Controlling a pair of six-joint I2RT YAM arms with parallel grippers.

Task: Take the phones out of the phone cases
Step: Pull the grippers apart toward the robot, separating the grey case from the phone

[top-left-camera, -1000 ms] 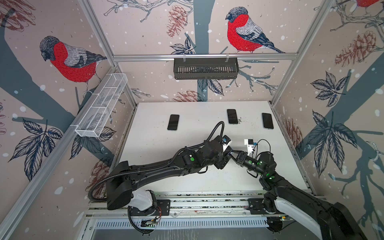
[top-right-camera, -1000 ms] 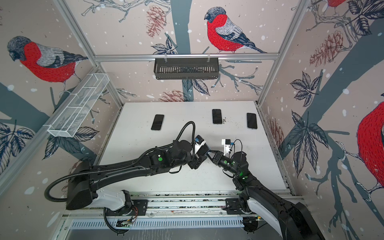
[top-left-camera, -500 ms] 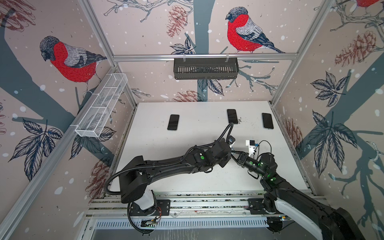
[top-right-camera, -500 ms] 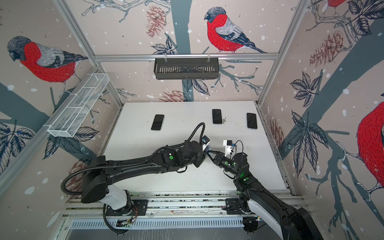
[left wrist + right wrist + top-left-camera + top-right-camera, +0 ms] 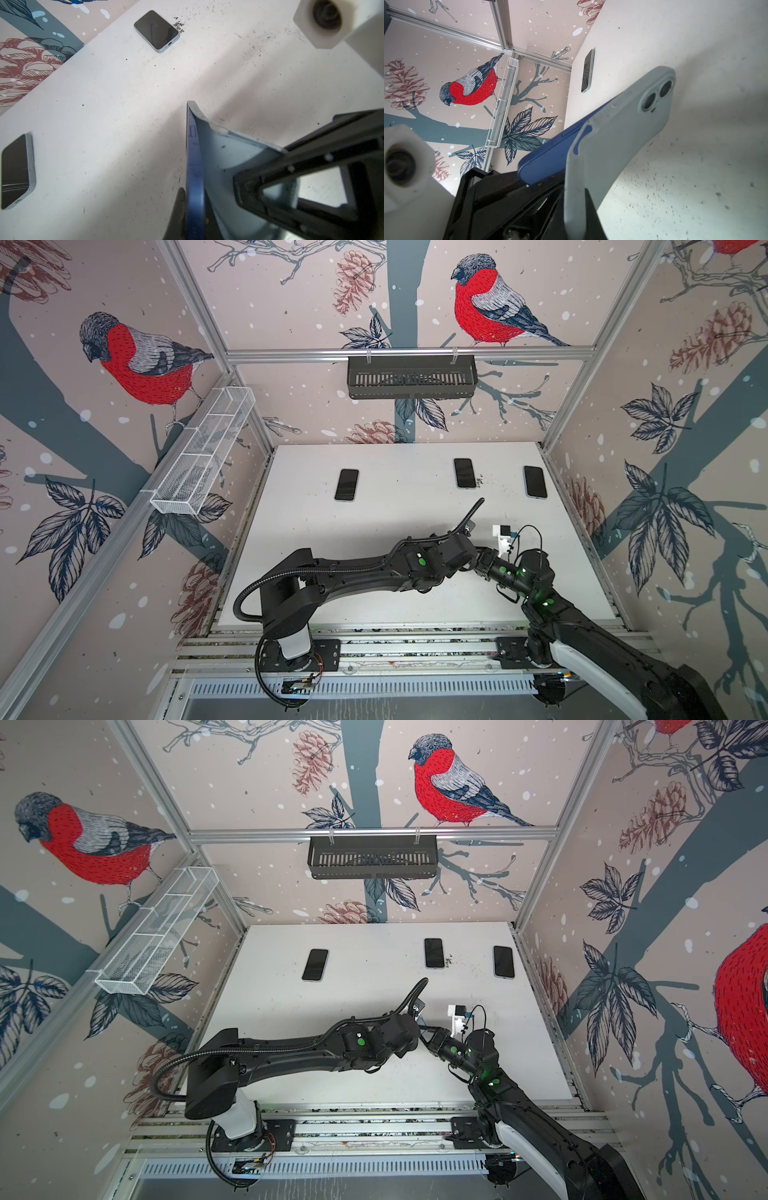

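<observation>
A dark blue phone (image 5: 550, 158) sticks partly out of a pale grey-blue phone case (image 5: 623, 135) that is held above the table. The case's lower end is bent away from the phone. My left gripper (image 5: 194, 199) is shut on the phone's blue edge (image 5: 194, 176), one finger (image 5: 179, 207) on each side. The peeled case (image 5: 228, 158) curves off beside it. My right gripper (image 5: 576, 207) is shut on the bent end of the case. In both top views the two wrists (image 5: 457, 549) (image 5: 440, 1042) meet near the table's middle right and hide phone and case.
Three other phones lie face up along the back of the white table (image 5: 374, 539): left (image 5: 346, 484), middle (image 5: 464, 473), right (image 5: 535, 482). A black basket (image 5: 411, 377) hangs on the back wall. A white wire basket (image 5: 203, 456) hangs on the left wall.
My left arm reached right to the right gripper, and its jaws went from open to shut on the phone's edge. The right gripper kept its hold and hardly moved.
</observation>
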